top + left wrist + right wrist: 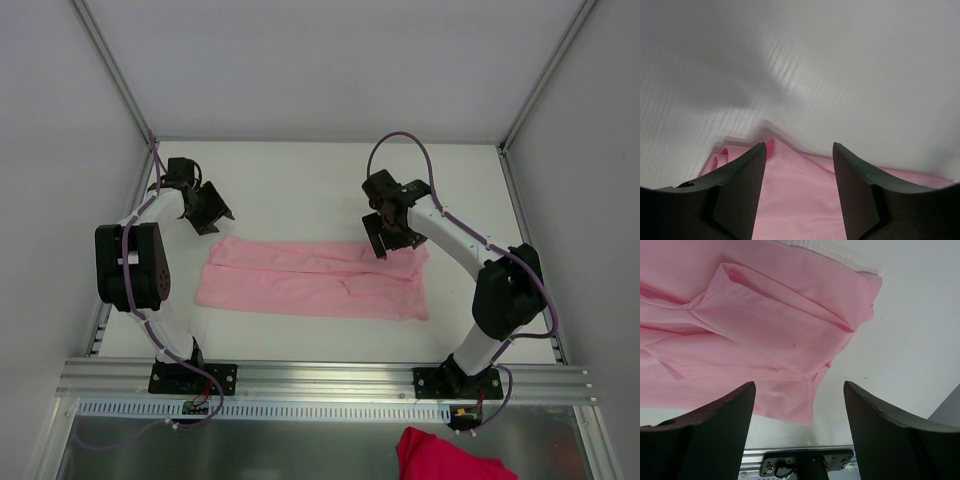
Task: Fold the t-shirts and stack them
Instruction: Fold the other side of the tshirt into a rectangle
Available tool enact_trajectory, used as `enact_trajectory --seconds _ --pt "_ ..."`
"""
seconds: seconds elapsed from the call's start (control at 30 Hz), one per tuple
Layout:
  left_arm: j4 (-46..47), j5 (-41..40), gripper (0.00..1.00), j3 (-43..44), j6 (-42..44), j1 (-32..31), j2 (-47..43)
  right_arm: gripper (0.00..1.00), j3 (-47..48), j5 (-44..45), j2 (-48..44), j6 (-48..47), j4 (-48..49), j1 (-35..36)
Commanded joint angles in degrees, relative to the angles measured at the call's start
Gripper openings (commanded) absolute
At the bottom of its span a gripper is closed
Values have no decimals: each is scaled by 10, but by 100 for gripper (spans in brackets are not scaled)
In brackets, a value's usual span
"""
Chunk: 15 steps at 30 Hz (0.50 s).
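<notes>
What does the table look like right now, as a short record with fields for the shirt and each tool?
shirt: pale-pink t-shirt, folded into a long band, flat on the white table
left tool: open, empty, near the shirt's far left corner
right tool: open, empty, at the shirt's far right corner
other: red cloth off the table, at the near right

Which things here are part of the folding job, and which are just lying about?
Job:
pale-pink t-shirt, lying in a long strip
left gripper and right gripper, jaws apart at its ends

Lying about:
magenta cloth in front of the right arm's base; possibly another shirt, cannot tell
</notes>
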Motion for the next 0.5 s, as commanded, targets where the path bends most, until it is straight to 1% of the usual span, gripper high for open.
enact_trajectory --seconds 0.0,0.2,0.3,0.47 --pt "-6 21 57 27 12 -4 11 76 5 12 -16 4 -10 4" --pt "-3 29 56 17 13 -5 15 75 11 19 -19 2 -12 4" --pt "6 44 52 6 5 -5 14 75 11 22 -17 0 -14 4" --pt "14 43 53 -17 -9 -14 4 75 11 29 -17 -4 -15 4"
